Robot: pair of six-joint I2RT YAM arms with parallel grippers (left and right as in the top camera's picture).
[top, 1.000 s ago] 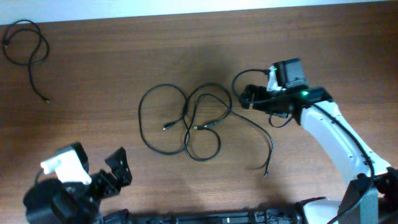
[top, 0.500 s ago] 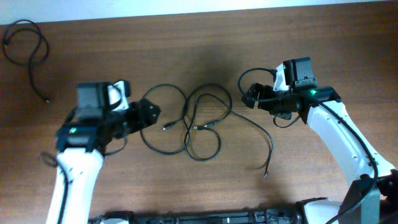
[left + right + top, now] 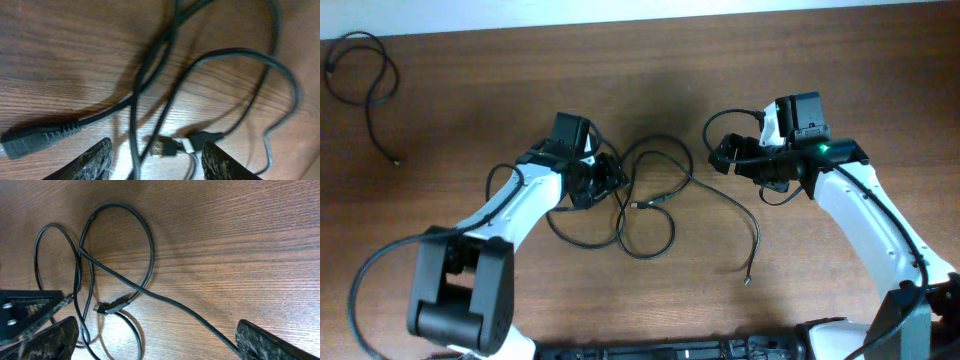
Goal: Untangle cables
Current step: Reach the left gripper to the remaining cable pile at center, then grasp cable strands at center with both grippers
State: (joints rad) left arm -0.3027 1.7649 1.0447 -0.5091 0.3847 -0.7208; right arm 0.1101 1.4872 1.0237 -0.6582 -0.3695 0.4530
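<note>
Left wrist: left pincer [image 3: 157, 159] parted, straddling cables [image 3: 240, 50] near plugs [image 3: 162, 147]. Right pincer [image 3: 160, 340] spread wide. Overhead alone: lone cable [image 3: 361, 35], corner.

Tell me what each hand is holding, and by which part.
Nothing is held. The left hand straddles a plug in the cables without pinching it; the right hand is open above them.

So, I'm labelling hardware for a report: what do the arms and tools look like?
The left arm and right arm have white shells, black joints, black wrist camera boxes and black wires; a green light glows on the right. The left tool and right tool have dark, speckled fingers.
</note>
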